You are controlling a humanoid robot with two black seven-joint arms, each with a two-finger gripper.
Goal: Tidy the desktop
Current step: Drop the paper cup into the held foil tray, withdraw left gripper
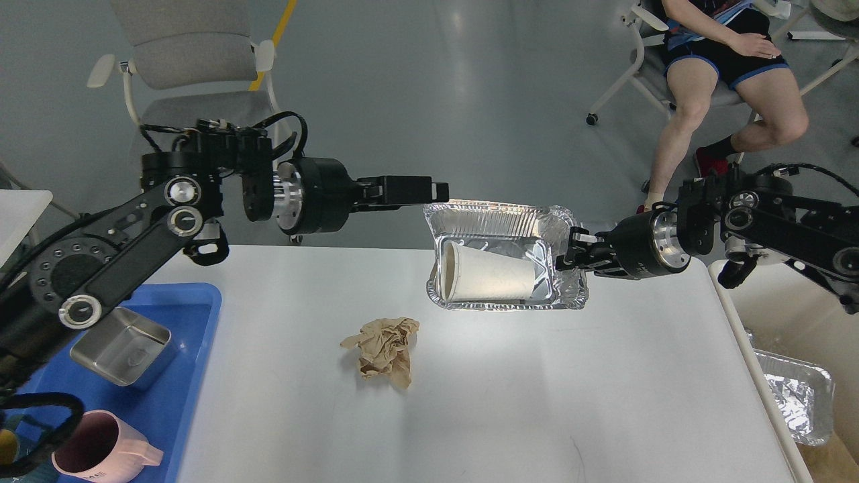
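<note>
The white desktop (pixel 510 396) fills the lower middle of the head view. A foil tray (pixel 565 294) is held above its far edge. My right gripper (pixel 570 251) is shut on the tray's right rim. A white paper cup (pixel 486 279) lies on its side inside the tray, mouth to the left. My left gripper (pixel 436 192) is empty, raised just above and left of the tray's far left corner; its fingers (pixel 413 182) are seen side-on. A crumpled brown paper (pixel 384 349) lies on the desktop in front of the tray.
A blue plastic tray (pixel 194 376) at the left holds a steel box (pixel 124 347) and a pink mug (pixel 100 449). Another foil tray (pixel 798 396) sits below the desktop's right edge. Chairs and a seated person (pixel 718 80) are behind the desktop.
</note>
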